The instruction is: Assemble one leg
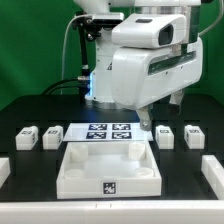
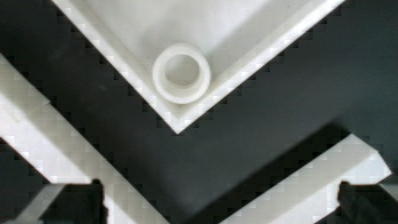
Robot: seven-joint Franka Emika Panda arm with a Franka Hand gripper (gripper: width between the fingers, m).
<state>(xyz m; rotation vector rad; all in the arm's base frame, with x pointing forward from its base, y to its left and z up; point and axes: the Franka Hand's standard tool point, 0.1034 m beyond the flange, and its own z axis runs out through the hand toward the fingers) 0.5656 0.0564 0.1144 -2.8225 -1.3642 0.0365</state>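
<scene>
While the claw gapes, the leg sits beside

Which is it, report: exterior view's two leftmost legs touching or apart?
Apart. Exterior view shows dark table between the outer leg and the inner leg.

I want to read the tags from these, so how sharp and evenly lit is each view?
Exterior view: even light, white parts crisp against the black table, marker board tags coarse but legible as patterns, tags on the legs too small to read. Wrist view: soft throughout, the tray's corner hole blurred at its rim, the fingers dark smudges.
</scene>
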